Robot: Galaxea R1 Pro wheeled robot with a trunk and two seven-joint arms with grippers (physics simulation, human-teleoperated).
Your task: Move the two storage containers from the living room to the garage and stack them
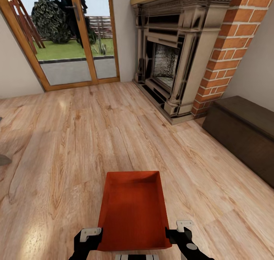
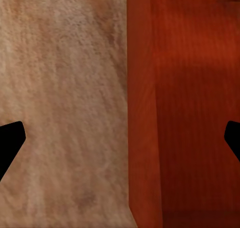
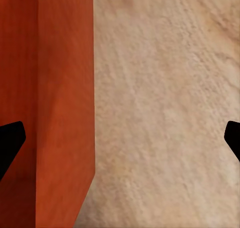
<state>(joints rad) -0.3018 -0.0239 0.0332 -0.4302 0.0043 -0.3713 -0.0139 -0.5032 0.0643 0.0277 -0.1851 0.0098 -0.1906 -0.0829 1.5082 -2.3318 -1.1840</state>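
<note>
The left gripper [image 1: 90,240] and right gripper [image 1: 180,234] are straddling the near corners of the orange bin [image 1: 133,210], jaws spread apart, each with one finger inside and one outside a side wall [image 2: 142,113], probably lining up a two-handed lift. The bin is sitting on the wood floor [image 1: 76,138]. Beyond it are standing the brick fireplace [image 1: 171,58] and glass doors [image 1: 72,35].

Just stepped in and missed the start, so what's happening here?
A two-armed robot is in the living room with one orange-red storage container on the wood-plank floor right in front of it. The left gripper and right gripper each straddle a side wall of the bin with jaws open, so it isn't gripped or lifted yet. A brick fireplace and glass doors lie ahead.
</note>
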